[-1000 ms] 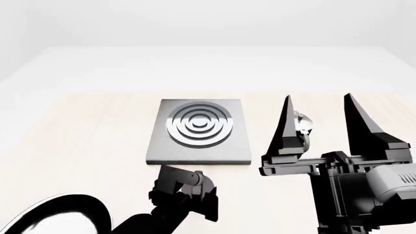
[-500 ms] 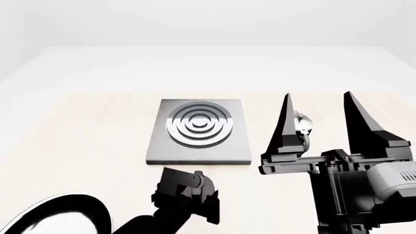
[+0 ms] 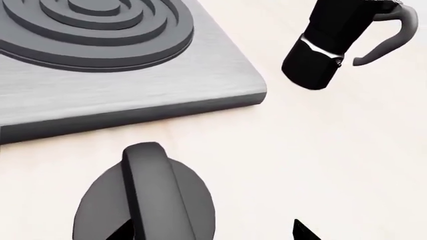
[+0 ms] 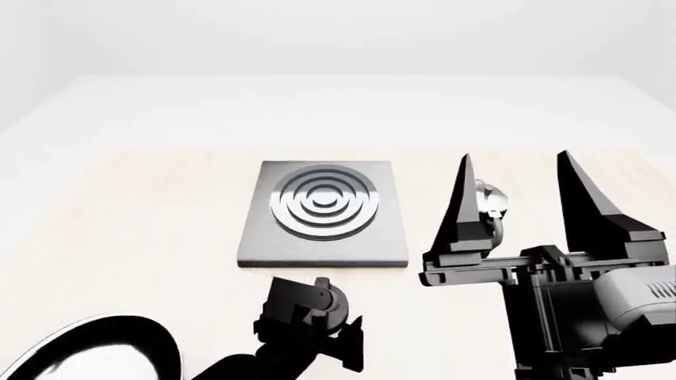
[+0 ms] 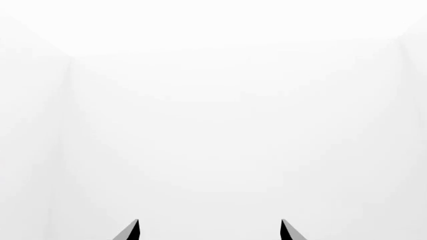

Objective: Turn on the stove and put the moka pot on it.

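The stove [image 4: 324, 237] is a square grey plate with a ringed burner [image 4: 325, 202] in the middle of the table; its near corner shows in the left wrist view as the stove [image 3: 133, 95]. Its round black knob [image 3: 150, 200] lies just in front of the plate. My left gripper [image 3: 210, 232] hovers open over it, one tip above the knob and the other off to the side. In the head view the left gripper [image 4: 306, 309] hides part of the knob. The moka pot [image 3: 327, 45] stands right of the stove. My right gripper [image 4: 514, 166] points up, open and empty, partly covering the moka pot [image 4: 490, 202].
A black frying pan [image 4: 95, 348] sits at the near left corner of the head view. The light wooden table [image 4: 138, 222] stretches to both sides of the stove. The right wrist view shows only white wall beyond the right gripper [image 5: 209, 229].
My left gripper has shifted slightly to the right and nearer to me, in front of the stove. The right arm has barely moved.
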Available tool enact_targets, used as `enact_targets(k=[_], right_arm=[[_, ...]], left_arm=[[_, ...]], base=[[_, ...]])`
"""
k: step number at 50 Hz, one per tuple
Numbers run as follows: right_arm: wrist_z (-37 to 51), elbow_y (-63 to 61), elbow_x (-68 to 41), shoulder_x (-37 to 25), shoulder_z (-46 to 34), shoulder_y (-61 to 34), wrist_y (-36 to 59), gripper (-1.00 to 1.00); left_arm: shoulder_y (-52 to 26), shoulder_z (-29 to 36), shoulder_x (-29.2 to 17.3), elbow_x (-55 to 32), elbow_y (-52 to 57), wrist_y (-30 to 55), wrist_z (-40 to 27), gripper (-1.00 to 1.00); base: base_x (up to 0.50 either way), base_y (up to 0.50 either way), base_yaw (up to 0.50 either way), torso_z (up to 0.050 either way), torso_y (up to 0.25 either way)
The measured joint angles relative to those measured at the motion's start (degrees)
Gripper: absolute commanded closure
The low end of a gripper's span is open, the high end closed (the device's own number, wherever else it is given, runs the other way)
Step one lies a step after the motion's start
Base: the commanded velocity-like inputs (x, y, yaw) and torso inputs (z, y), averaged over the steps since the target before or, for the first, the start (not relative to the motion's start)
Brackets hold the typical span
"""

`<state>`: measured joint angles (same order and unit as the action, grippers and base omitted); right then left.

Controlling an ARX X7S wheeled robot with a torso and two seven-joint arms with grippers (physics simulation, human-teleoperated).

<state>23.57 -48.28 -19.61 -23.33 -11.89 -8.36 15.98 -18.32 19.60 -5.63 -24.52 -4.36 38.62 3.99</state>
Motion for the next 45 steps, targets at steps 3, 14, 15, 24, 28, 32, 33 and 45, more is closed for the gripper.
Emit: enact_targets(k=[3, 14, 15, 24, 28, 32, 33, 45], right_arm=[[0.0, 0.0, 0.0, -0.1, -0.1, 0.1, -0.1, -1.0], [0.2, 0.0, -0.1, -0.3, -0.2, -0.1, -0.2, -1.0], [0.3, 0.0, -0.2, -0.3, -0.2, -0.1, -0.1, -1.0], [0.5, -0.1, -0.5, -0.5, -0.2, -0.5, 0.2, -1.0], [0.5, 0.1, -0.5, -0.6, -0.2, -0.4, 0.0, -1.0], [0.5, 0.4, -0.3, -0.6, -0.3, -0.1, -0.6, -1.0], [0.5, 0.5, -0.3, -0.6, -0.3, 0.0, -0.7, -1.0], [0.6, 0.8, -0.3, -0.8, -0.5, 0.1, -1.0, -1.0]], left_arm=[[0.0, 0.2, 0.0, -0.2, -0.2, -0.2, 0.0, -1.0], [0.0, 1.1, -0.2, 0.2, 0.1, 0.0, -0.3, -1.0], [0.1, 1.2, -0.2, 0.2, 0.2, 0.1, -0.4, -1.0], [0.5, 3.2, -0.2, -0.6, 2.4, 1.4, -0.6, -1.0], [0.6, 4.3, 0.0, -1.5, 3.6, 2.0, -0.6, -1.0], [0.7, 5.2, 0.1, -2.2, 5.0, 2.6, -0.6, -1.0], [0.7, 5.5, 0.1, -2.3, 5.3, 2.7, -0.7, -1.0], [-0.7, 6.2, -1.1, -3.3, 14.0, 4.9, -3.5, -1.0]], base=[[0.0, 0.0, 0.0, 0.0, 0.0], [0.0, 0.0, 0.0, 0.0, 0.0], [0.0, 0.0, 0.0, 0.0, 0.0], [0.0, 0.0, 0.0, 0.0, 0.0], [0.0, 0.0, 0.0, 0.0, 0.0], [0.0, 0.0, 0.0, 0.0, 0.0], [0.0, 0.0, 0.0, 0.0, 0.0], [0.0, 0.0, 0.0, 0.0, 0.0]])
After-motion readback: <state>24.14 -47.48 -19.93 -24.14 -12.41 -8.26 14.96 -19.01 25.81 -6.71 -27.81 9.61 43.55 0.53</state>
